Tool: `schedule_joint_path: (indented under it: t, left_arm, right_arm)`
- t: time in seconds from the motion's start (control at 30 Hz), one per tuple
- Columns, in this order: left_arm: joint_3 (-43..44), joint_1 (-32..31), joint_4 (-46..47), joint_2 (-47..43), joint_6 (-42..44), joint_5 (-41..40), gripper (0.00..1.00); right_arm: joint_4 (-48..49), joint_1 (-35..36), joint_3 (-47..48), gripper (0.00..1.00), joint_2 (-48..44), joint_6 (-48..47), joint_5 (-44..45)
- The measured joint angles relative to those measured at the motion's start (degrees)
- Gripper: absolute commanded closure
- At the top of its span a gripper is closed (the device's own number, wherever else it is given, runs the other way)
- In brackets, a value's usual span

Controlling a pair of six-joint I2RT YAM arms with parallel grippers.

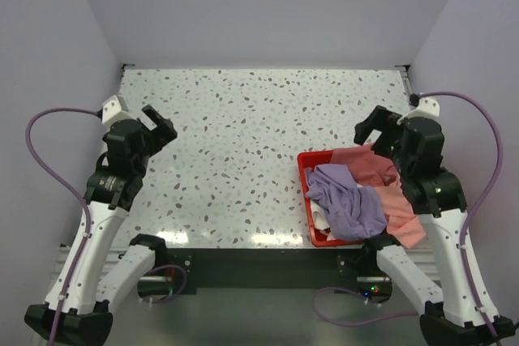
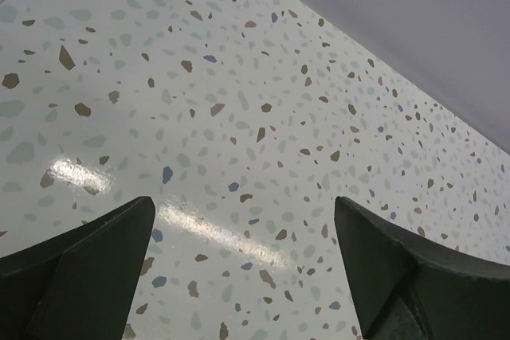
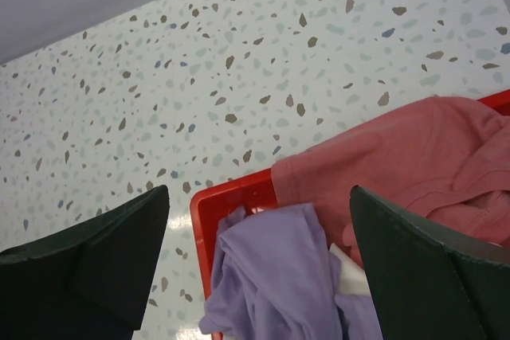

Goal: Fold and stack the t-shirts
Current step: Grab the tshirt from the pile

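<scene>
No readable text or labels anywhere.

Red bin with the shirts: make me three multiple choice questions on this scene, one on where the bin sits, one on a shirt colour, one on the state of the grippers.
1. Where on the table is the red bin?
A) near right part
B) far left corner
C) dead centre

2. What colour is the topmost shirt at the bin's near left?
A) green
B) lavender
C) black

3. How do the left gripper and right gripper stand?
A) both shut on a shirt
B) one shut, one open
C) both open, holding nothing

Answers:
1 A, the top view shows the bin at the table's near right.
2 B, it shows lavender in the top and right wrist views.
3 C, each wrist view shows its fingers spread wide with nothing between them.
</scene>
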Motion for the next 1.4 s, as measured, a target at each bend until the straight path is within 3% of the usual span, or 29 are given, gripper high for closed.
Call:
schedule_joint_path:
  t: [0.3, 0.53, 0.73, 1.13, 1.23, 1.27, 1.33, 1.4]
  left_arm:
    - [-0.3, 0.0, 0.0, -0.6, 0.0, 0.0, 0.0]
    - [-0.3, 0.0, -0.5, -1.1, -0.4, -0.8, 0.0]
    - [-0.3, 0.0, -0.8, -1.1, -0.4, -0.6, 0.0]
    - [-3.0, 0.0, -1.0, -4.0, -0.5, -0.2, 0.0]
    - [-3.0, 0.0, -0.9, -3.3, -0.6, 0.0, 0.0]
    - [-3.0, 0.0, -0.9, -2.9, -0.6, 0.0, 0.0]
    - [-3.0, 0.0, -0.9, -2.2, -0.6, 0.2, 0.0]
    - [-3.0, 0.0, -0.9, -1.9, -0.6, 0.3, 0.0]
  right_arm:
    - [-1.9, 0.0, 0.5, 0.01, -0.7, -3.2, -6.4]
    - [-9.2, 0.0, 5.8, 0.01, 9.5, -4.7, -14.9]
    - [-12.9, 0.1, 1.8, 0.01, 12.8, -5.3, -19.4]
    - [-20.3, 10.8, -9.2, 0.03, 15.4, -1.3, -10.4]
    - [-20.5, 11.4, -10.9, 0.16, 16.2, 0.1, -9.0]
    - [-20.4, 11.4, -11.6, 0.26, 16.2, 0.5, -8.9]
    - [-20.4, 11.4, -12.6, 0.61, 16.2, 0.5, -8.7]
    - [-20.5, 11.4, -12.8, 0.84, 16.2, 0.8, -8.0]
